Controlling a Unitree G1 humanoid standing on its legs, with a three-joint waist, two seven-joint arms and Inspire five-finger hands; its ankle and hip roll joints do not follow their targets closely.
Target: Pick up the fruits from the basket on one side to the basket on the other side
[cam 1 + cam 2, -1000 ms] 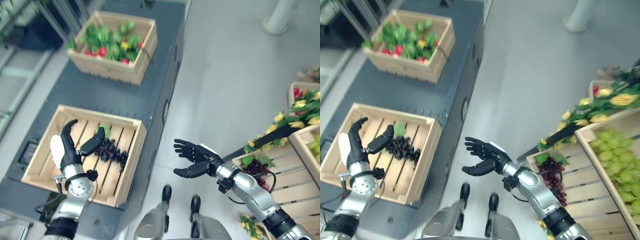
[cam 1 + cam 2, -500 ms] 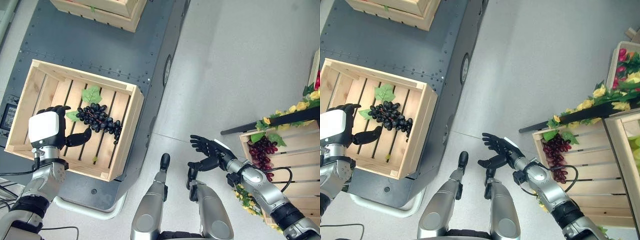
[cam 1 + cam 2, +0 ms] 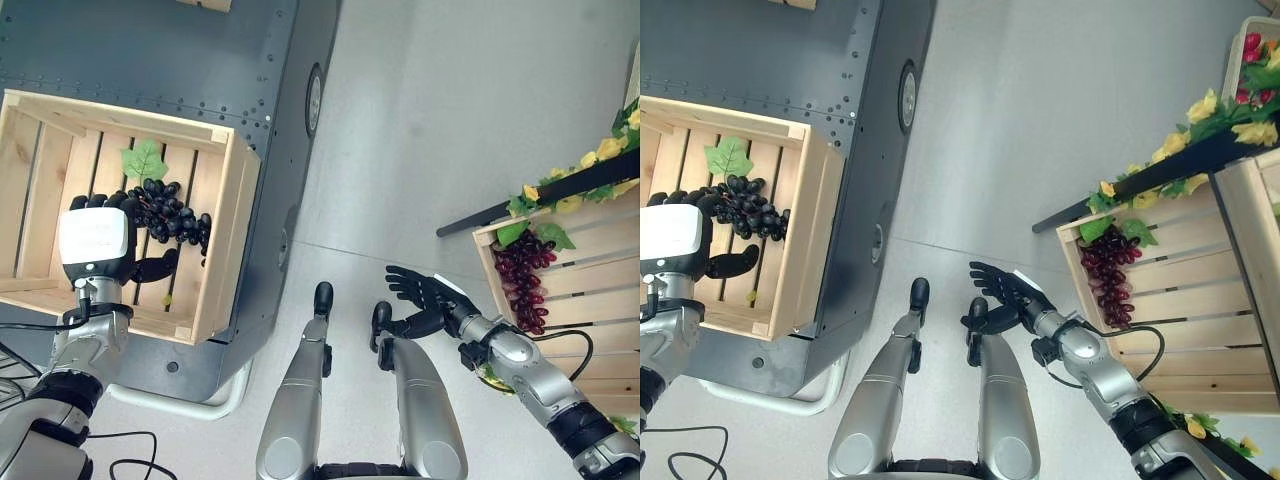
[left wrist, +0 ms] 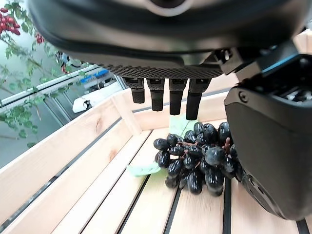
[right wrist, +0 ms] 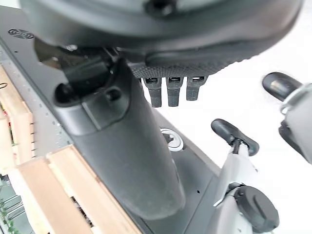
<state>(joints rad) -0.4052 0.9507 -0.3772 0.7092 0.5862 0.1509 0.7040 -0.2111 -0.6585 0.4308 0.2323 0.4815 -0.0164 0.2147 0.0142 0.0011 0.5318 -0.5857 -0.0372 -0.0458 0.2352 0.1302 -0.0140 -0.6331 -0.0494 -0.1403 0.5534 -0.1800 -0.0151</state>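
A dark grey riveted metal platform (image 3: 150, 50) fills the upper left, on a pale grey floor (image 3: 450, 110). At the right edge, yellow artificial flowers with green leaves (image 3: 570, 195) run along a black bar (image 3: 480, 215)

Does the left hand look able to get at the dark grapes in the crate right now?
Probably yes: the left hand is open just left of the dark grapes inside the open-topped crate, with nothing between them.

No readable text, label or number shows anywhere.
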